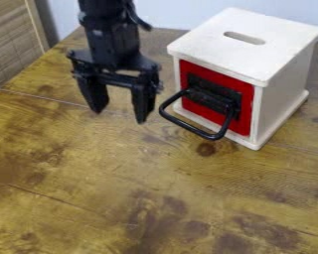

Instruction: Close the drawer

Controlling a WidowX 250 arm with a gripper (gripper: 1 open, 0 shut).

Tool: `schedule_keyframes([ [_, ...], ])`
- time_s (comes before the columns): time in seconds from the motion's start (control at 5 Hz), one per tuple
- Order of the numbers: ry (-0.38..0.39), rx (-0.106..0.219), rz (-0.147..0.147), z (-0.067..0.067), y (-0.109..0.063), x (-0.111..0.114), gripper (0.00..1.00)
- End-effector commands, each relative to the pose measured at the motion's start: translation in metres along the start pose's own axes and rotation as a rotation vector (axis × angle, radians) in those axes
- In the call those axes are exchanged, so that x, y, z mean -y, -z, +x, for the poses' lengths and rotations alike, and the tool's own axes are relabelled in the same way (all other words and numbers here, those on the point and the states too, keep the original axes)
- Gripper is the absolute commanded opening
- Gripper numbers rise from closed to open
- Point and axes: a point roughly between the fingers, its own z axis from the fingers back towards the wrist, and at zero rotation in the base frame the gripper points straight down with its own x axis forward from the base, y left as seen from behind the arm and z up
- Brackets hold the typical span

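The red-fronted drawer point(218, 95) sits flush in the pale wooden box point(254, 60) that has a slot on top. Its black plate point(211, 98) and large black loop handle point(191, 123) stick out toward the front left. My black gripper point(114, 98) hangs open and empty over the table, to the left of the handle and apart from it. Its two fingers point down, with a wide gap between them.
The worn wooden table point(108, 189) stretches to the front and left. A slatted wooden panel point(9, 35) stands at the far left edge. A dark knot point(206, 150) marks the table just in front of the box.
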Motion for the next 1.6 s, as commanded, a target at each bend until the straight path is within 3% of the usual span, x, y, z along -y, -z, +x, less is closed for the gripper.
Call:
schedule_keyframes([
  [0.0, 0.015, 0.096, -0.005, 0.012, -0.032, -0.005, 1.0],
  [0.4, 0.076, 0.061, -0.009, 0.01, -0.019, 0.004, 1.0],
  [0.6, 0.072, 0.052, -0.008, 0.007, -0.016, -0.009, 1.0],
  [1.0, 0.064, 0.063, -0.002, 0.005, -0.015, -0.026, 1.0],
  [1.4, 0.084, 0.066, -0.001, 0.006, -0.015, -0.022, 1.0],
])
